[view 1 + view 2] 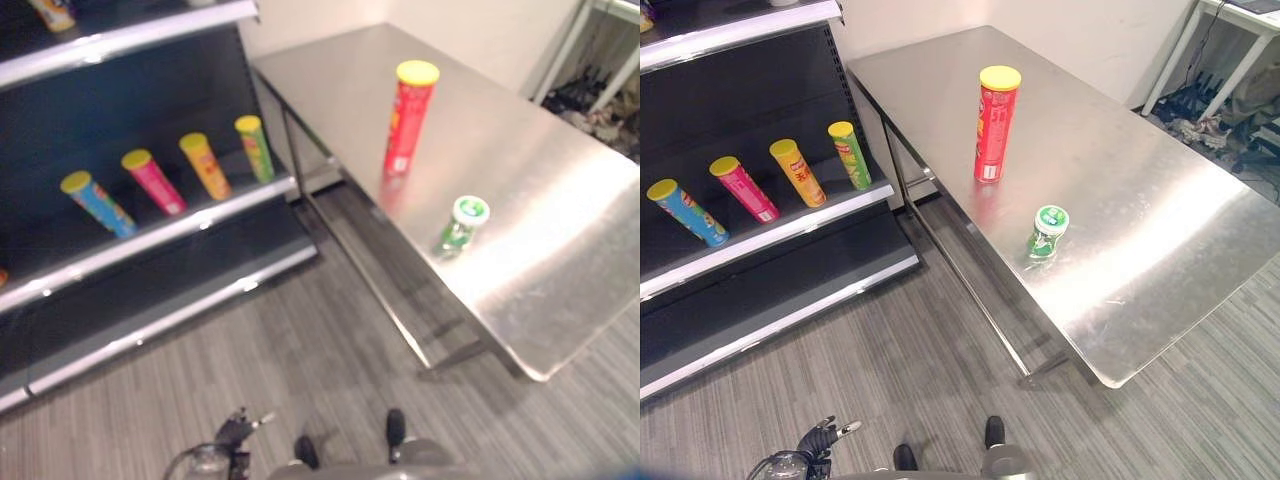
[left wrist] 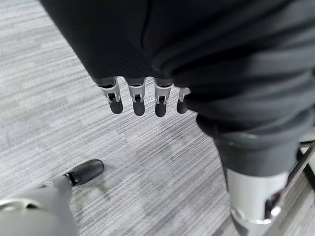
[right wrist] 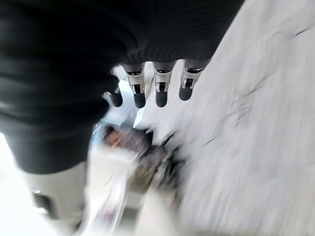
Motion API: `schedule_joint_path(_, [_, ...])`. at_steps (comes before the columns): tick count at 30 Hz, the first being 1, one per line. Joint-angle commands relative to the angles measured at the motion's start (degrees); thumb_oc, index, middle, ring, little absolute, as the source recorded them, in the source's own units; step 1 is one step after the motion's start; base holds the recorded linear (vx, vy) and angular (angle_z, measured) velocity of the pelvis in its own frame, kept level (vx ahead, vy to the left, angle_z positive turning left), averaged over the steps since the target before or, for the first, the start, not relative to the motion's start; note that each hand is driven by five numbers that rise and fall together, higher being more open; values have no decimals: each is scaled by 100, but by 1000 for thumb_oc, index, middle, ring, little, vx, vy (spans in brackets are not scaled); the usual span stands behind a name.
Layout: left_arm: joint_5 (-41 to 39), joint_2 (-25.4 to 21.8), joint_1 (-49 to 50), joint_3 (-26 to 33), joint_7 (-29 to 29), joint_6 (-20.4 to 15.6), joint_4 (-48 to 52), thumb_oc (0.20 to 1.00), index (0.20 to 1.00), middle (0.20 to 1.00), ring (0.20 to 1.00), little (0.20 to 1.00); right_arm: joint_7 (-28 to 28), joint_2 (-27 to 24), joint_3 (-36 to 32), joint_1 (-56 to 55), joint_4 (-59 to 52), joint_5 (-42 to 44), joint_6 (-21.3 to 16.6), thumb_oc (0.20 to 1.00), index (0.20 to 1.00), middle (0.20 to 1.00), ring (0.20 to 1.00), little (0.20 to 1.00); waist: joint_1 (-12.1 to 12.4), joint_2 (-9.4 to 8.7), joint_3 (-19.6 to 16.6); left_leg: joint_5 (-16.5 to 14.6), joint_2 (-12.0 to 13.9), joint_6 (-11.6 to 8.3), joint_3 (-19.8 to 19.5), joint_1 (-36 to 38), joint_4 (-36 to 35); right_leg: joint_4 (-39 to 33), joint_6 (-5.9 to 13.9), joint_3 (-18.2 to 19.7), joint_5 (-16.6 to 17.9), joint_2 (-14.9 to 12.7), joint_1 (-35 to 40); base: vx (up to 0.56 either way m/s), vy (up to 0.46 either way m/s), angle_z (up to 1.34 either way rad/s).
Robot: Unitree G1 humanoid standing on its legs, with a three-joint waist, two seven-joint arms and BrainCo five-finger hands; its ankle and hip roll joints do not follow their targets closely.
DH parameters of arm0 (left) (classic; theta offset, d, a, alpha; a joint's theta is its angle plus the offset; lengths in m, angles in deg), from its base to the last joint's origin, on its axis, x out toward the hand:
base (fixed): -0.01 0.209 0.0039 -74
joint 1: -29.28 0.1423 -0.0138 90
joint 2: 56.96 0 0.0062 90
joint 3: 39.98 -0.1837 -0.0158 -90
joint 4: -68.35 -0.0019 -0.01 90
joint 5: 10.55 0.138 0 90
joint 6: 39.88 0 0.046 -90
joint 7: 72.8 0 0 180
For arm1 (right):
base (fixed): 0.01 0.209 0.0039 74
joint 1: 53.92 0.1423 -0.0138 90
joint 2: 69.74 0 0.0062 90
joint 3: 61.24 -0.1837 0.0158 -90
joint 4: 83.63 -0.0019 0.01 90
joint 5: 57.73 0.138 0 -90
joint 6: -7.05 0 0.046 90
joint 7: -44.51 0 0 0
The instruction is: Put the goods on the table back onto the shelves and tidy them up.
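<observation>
A tall red can with a yellow lid [image 1: 994, 125] stands upright near the middle of the steel table [image 1: 1160, 230]. A small green jar with a white and green lid [image 1: 1047, 232] stands closer to the table's near edge. On the middle shelf [image 1: 790, 230] to the left, several yellow-lidded cans lean back in a row: blue [image 1: 687, 213], pink [image 1: 742, 187], orange [image 1: 799, 172] and green [image 1: 850, 154]. My left hand [image 2: 136, 96] hangs over the grey floor, fingers straight, holding nothing. My right hand [image 3: 161, 88] is raised with straight fingers and holds nothing. My left hand is far from the table and shelf.
An upper shelf [image 1: 730, 35] runs above the cans, and a dark lower shelf [image 1: 770, 300] sits near the floor. The table's thin legs [image 1: 940, 260] stand between shelf and tabletop. A white frame with cables and clutter [image 1: 1200, 95] is at the back right.
</observation>
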Motion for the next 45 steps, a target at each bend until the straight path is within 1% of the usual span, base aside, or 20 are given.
schedule_joint_path(1, [213,-73,-446,13,66,-178,-164,1000,1000,1000,1000,1000,111,-465,138,644,-593,-583,-391,1000,1000,1000,1000,1000,267,-131,65,69,385,-720,469,38,62,213,790,-530,-696,-608,422,32,-51,9])
schedule_joint_path(2, [218,-74,-403,-50,91,-207,-73,1000,1000,1000,1000,1000,231,-579,425,851,-902,-660,-436,1000,1000,1000,1000,1000,358,-115,48,85,406,-731,477,57,80,204,766,-583,-718,-589,482,20,-52,13])
schedule_joint_path(3, [233,-68,-338,-99,143,-201,-26,1000,1000,1000,1000,1000,446,-682,941,1110,-1147,-809,-395,1000,1000,1000,1000,1000,453,-114,42,110,427,-758,471,84,93,188,737,-646,-733,-556,560,27,-53,12])
schedule_joint_path(4, [233,-67,-331,-85,143,-201,-24,1000,1000,1000,1000,1000,443,-684,971,1139,-1140,-813,-393,1000,1000,1000,1000,1000,438,-114,45,110,429,-760,470,89,91,184,736,-648,-733,-554,568,15,-41,9])
schedule_joint_path(6, [249,-88,-281,-85,182,-192,13,1000,1000,1000,1000,1000,666,-753,1313,1234,-1344,-945,-319,1000,1000,1000,1000,1000,484,-116,28,127,450,-776,463,110,88,159,717,-691,-742,-530,621,13,-27,9])
schedule_joint_path(7, [250,-88,-280,-83,182,-191,13,1000,1000,1000,1000,1000,666,-753,1319,1240,-1342,-946,-319,1000,1000,1000,1000,1000,480,-117,28,127,450,-776,462,110,88,158,717,-692,-742,-530,623,19,-38,22])
schedule_joint_path(10, [273,-126,-159,-95,247,-171,46,1000,1000,1000,1000,1000,1084,-891,2099,1628,-1411,-983,-196,1000,1000,1000,1000,1000,639,-114,3,150,478,-801,427,164,101,142,674,-812,-783,-495,768,17,-42,14])
schedule_joint_path(15, [236,-149,-100,-67,266,-170,40,1000,1000,1000,1000,1000,1294,-920,2339,1718,-1390,-838,-158,1000,1000,1000,1000,1000,700,-122,11,169,480,-816,388,173,105,155,655,-892,-800,-488,825,12,-31,11])
schedule_joint_path(16, [258,-145,-42,-34,306,-166,5,1000,1000,1000,1000,1000,1491,-1015,2460,1660,-1476,-893,-116,1000,1000,1000,1000,1000,743,-122,0,189,482,-836,379,177,99,172,655,-961,-813,-486,863,20,-30,14])
schedule_joint_path(17, [258,-144,-41,-32,306,-167,5,1000,1000,1000,1000,1000,1491,-1016,2464,1664,-1475,-893,-116,1000,1000,1000,1000,1000,740,-122,0,189,482,-836,378,177,99,172,655,-962,-814,-486,863,25,-36,16])
schedule_joint_path(21, [296,-121,41,-24,375,-169,15,1000,1000,1000,1000,1000,1824,-1130,2572,1529,-1653,-828,-42,1000,1000,1000,1000,1000,769,-103,-9,214,485,-861,369,172,92,200,654,-1065,-819,-499,891,13,-14,9])
schedule_joint_path(23, [297,-112,62,-39,410,-173,35,1000,1000,1000,1000,1000,1913,-1232,2689,1464,-1617,-971,-47,1000,1000,1000,1000,1000,782,-94,-10,232,493,-874,369,173,77,209,650,-1120,-826,-495,919,15,-17,6])
schedule_joint_path(28, [317,-110,63,-63,426,-182,56,1000,1000,1000,1000,1000,2065,-1355,2981,1433,-1618,-1277,-23,1000,1000,1000,1000,1000,780,-81,-20,246,513,-889,365,180,62,204,637,-1184,-829,-483,933,5,-7,3])
schedule_joint_path(33, [349,-100,69,-101,390,-193,48,1000,1000,1000,1000,1000,1957,-1438,3238,1507,-1538,-1775,-94,1000,1000,1000,1000,1000,783,-69,-29,248,543,-891,358,187,62,185,625,-1225,-839,-461,952,-1,-12,7])
schedule_joint_path(35, [357,-86,57,-115,346,-199,16,1000,1000,1000,1000,1000,1766,-1365,3354,1589,-1437,-2088,-133,1000,1000,1000,1000,1000,780,-70,-32,238,548,-880,351,199,62,169,618,-1218,-845,-447,965,8,-10,12])
schedule_joint_path(37, [356,-82,33,-123,285,-189,6,1000,1000,1000,1000,1000,1482,-1157,3408,1711,-1333,-2330,-157,1000,1000,1000,1000,1000,793,-59,-32,231,547,-871,336,205,62,159,607,-1211,-850,-443,973,5,-2,2])
schedule_joint_path(38, [361,-78,15,-127,261,-197,2,1000,1000,1000,1000,1000,1360,-1068,3440,1778,-1284,-2395,-178,642,642,642,642,642,802,-55,-31,227,544,-864,330,209,62,162,605,-1211,-853,-442,974,0,0,0])
schedule_joint_path(39, [372,-81,-2,-125,210,-187,4,1000,1000,1000,1000,1000,1221,-944,3506,1874,-1164,-2570,-156,200,200,200,200,200,828,-46,-23,227,545,-856,320,210,62,173,596,-1219,-862,-441,980,0,0,0])
schedule_joint_path(42, [374,-99,-6,-89,165,-181,27,1000,1000,1000,1000,1000,1212,-862,3549,1930,-1213,-2575,-113,200,200,200,200,200,848,-43,-22,234,547,-860,304,211,62,182,582,-1233,-877,-436,993,0,0,0])
schedule_joint_path(45, [376,-125,-1,-59,157,-177,54,1000,1000,1000,1000,1000,1165,-823,3373,1854,-1333,-2459,-130,200,200,200,200,200,847,-35,-24,245,558,-873,294,208,62,187,574,-1260,-887,-429,997,0,0,0])
